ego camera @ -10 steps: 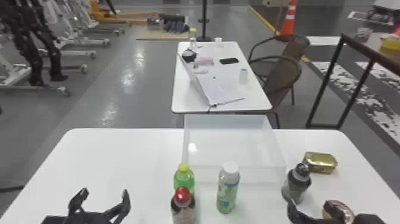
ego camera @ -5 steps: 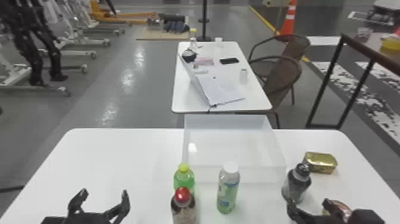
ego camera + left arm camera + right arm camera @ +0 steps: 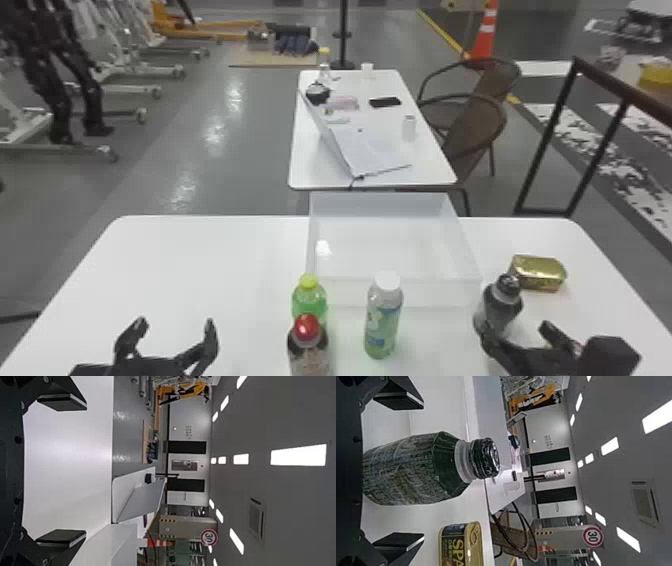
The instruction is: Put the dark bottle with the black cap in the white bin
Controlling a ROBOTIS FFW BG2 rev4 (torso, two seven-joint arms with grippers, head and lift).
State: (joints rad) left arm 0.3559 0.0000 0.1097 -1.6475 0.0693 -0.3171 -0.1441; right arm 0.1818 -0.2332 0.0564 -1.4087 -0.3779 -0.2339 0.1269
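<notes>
Dark bottle with black cap (image 3: 499, 307): one, upright on the desk (image 3: 200, 260), just beside the near right corner of the white bin (image 3: 395, 294). Right gripper (image 3: 517, 330): fingers spread, nothing clasped; in its wrist view the bottle shows between them, apart from both. Left gripper (image 3: 176, 325): fingers wide, empty, above the desk's left side. Gold tin (image 3: 536, 273): one, near the dark bottle, farther back. Other bottles, before the bin: white-capped (image 3: 382, 322); green, yellow-capped (image 3: 309, 301); red-capped (image 3: 307, 352), nearest.
</notes>
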